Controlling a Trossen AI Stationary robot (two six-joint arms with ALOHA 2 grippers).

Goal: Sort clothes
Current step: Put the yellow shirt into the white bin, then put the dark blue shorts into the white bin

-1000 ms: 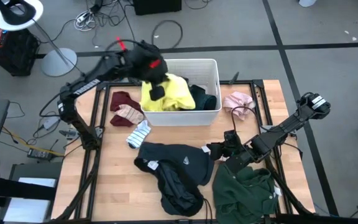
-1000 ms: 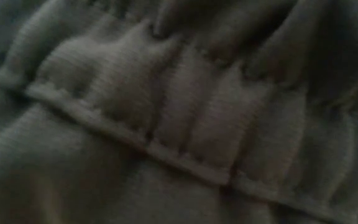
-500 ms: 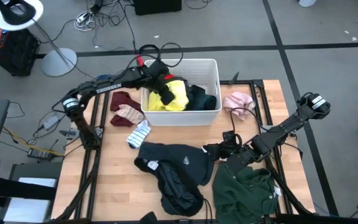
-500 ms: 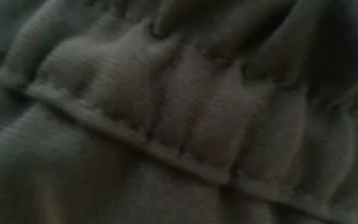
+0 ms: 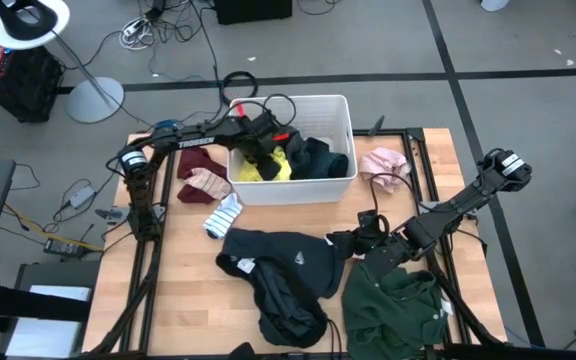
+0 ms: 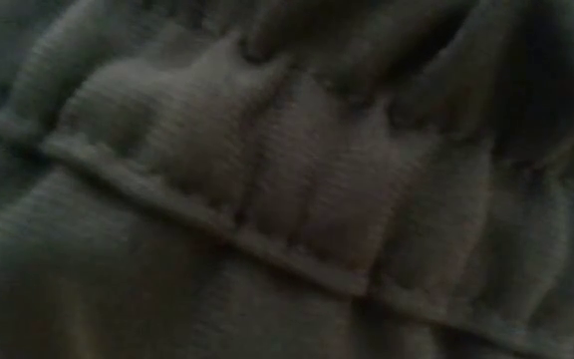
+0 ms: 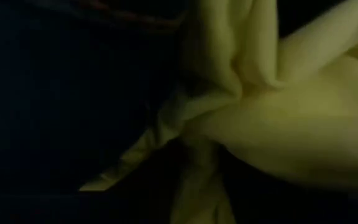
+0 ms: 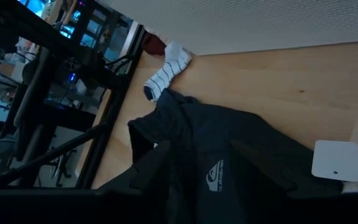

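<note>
The white bin (image 5: 340,105) stands at the table's far middle, with a yellow shirt (image 5: 276,170) and a dark garment (image 5: 326,158) lying in it. My left gripper (image 5: 258,150) is low inside the bin, right over the yellow shirt (image 7: 278,124), whose bunched folds fill the left wrist view. A black top (image 5: 278,270) lies spread on the table's near middle. My right gripper (image 5: 353,240) hangs still well above the table at the black top's right edge, between it and a dark green top (image 5: 393,305). The right wrist view looks across the black top (image 8: 229,168) to a striped sock (image 8: 163,78).
Left of the bin lie a maroon piece (image 5: 193,160) and a pale pink piece (image 5: 206,183), and the striped sock (image 5: 223,215) lies before it. Another pink piece (image 5: 383,162) lies right of the bin. Ribbed grey fabric (image 6: 287,199) covers the whole low view.
My left gripper has gone down from above the bin's near left rim into the bin, carrying the yellow shirt. The shirt, held up and spread over the bin's near wall a second ago, now lies bunched low inside it.
</note>
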